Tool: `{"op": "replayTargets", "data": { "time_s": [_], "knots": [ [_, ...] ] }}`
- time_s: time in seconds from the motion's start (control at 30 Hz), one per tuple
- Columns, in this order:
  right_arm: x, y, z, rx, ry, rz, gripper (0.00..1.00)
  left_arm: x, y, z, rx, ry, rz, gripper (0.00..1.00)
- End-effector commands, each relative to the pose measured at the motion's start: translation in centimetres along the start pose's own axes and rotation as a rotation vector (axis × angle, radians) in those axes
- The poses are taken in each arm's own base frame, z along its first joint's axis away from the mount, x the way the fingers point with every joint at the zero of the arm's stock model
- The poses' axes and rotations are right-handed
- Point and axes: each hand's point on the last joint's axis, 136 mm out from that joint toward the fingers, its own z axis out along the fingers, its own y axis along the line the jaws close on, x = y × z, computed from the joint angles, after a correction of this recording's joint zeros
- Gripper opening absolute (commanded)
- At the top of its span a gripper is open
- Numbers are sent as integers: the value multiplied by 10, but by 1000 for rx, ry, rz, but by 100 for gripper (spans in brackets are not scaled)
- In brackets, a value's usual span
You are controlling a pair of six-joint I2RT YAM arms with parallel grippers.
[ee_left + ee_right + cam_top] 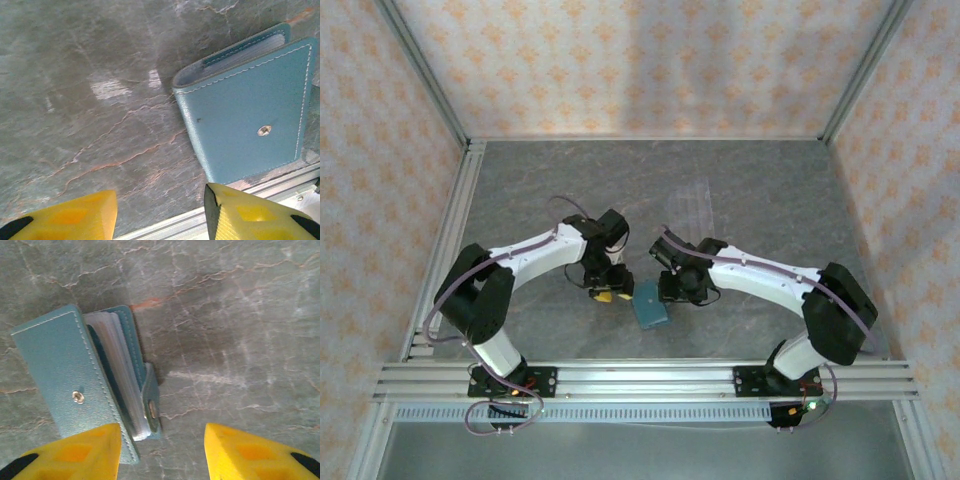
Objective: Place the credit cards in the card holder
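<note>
One teal-blue card holder lies flat on the grey marbled counter, close to the near edge and between the two hands. We see it folded, with the stitched outer cover facing up and a small metal stud set in that cover. The fold is not pressed tight. In the right wrist view the holder gapes along one side, where pale grey-blue leaves show between the covers and a short snap tab hangs loose. Whether any card sits in those leaves we cannot tell. In the left wrist view one corner of the holder lies just beside an aluminium rail along the counter edge.

Left hand: located just to the left of the card holder, apart from it. Its yellow fingers stand moderately apart over bare counter, with nothing gripped between them.

Right hand: located at the right side of the card holder. Its fingers are likewise parted about halfway and hold nothing. One finger overlaps the holder's near corner in the wrist view; whether it touches we cannot tell.

Farther back on the counter, just behind the right hand, stands a clear stand, too faint for us to describe further.
</note>
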Motion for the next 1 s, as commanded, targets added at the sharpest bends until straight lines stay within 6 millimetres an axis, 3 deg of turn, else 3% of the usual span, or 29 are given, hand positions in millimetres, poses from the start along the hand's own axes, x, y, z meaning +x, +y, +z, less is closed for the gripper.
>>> {"op": "replayTargets", "data": {
  "time_s": [0.0,0.57,0.97],
  "knots": [
    [-2,8,3,-63,8,-14,48,-1,-4,9,5,4,-8,50],
    [-9,8,7,-83,63,-23,28,-9,-3,29,-8,32,-12,50],
    [-17,4,1,-89,61,-11,20,-17,-14,26,6,20,-5,54]
  ]
}}
